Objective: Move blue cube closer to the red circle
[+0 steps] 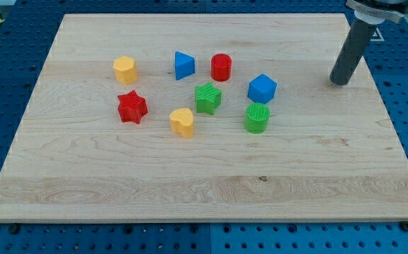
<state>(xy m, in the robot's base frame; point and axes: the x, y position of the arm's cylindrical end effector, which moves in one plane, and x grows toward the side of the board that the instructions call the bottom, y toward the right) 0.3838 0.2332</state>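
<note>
The blue cube [262,89] sits right of the board's middle. The red circle, a short red cylinder [221,67], stands up and to the left of it, a small gap apart. My tip [339,82] rests on the board at the view's right, well to the right of the blue cube and about level with it. It touches no block.
A blue triangle [183,65] lies left of the red circle. A green star [207,97] and a green cylinder [258,118] sit near the blue cube. A yellow hexagon [125,69], a red star [132,107] and a yellow heart [182,122] lie to the left on the wooden board [190,190].
</note>
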